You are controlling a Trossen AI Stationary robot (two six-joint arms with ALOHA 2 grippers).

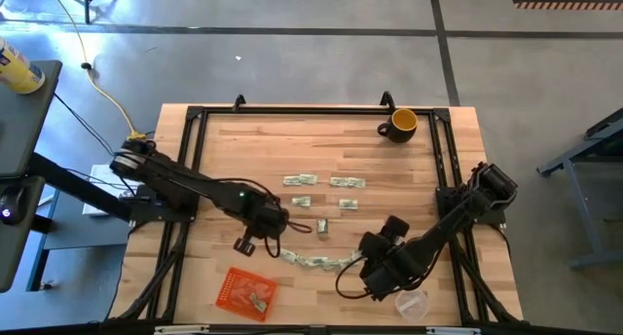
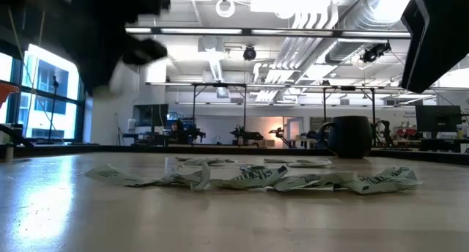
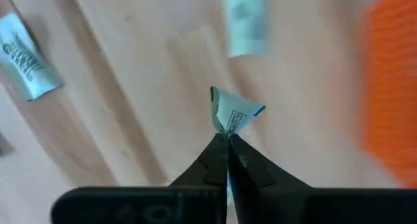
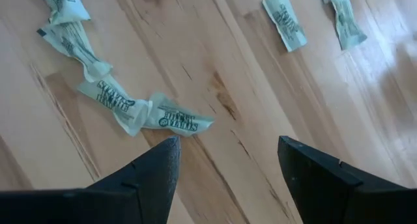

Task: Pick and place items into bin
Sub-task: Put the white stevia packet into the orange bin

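- Items (image 1: pixel 313 261) lay scattered on the tabletop (image 1: pixel 292 150): a crumpled chain of them ran along the near-middle, a looser group (image 1: pixel 300 180) sat toward the centre, and one or two (image 1: pixel 258 299) already rested in the bin (image 1: pixel 244 291).
- The bin sat at the near-left corner of the tabletop, apart from the chain of items.
- The left arm reached in from the left edge, its forearm angled across the wood and its wrist bent down over the space between the bin and the central items.
- The left gripper (image 3: pixel 227 140) had its jaws pinched together on one item (image 3: pixel 232 112), which stuck out past the tips as a small folded triangle, lifted clear of the wood.
- In the left wrist view the orange bin (image 3: pixel 388 87) showed at the edge of the picture, with two more items (image 3: pixel 244 22) lying flat on the wood beyond the held one.
- The right arm came in from the right edge, folded low with its elbow near the table frame and its wrist over the near end of the chain.
- The right gripper (image 4: pixel 228 162) had its jaws spread wide and held nothing; the end piece of the chain (image 4: pixel 174 118) lay just beyond its fingers (image 4: pixel 156 165).
- A mug (image 1: pixel 401 124) stood at the far right of the tabletop, and a clear cup (image 1: pixel 413 304) sat near the front edge by the right gripper.
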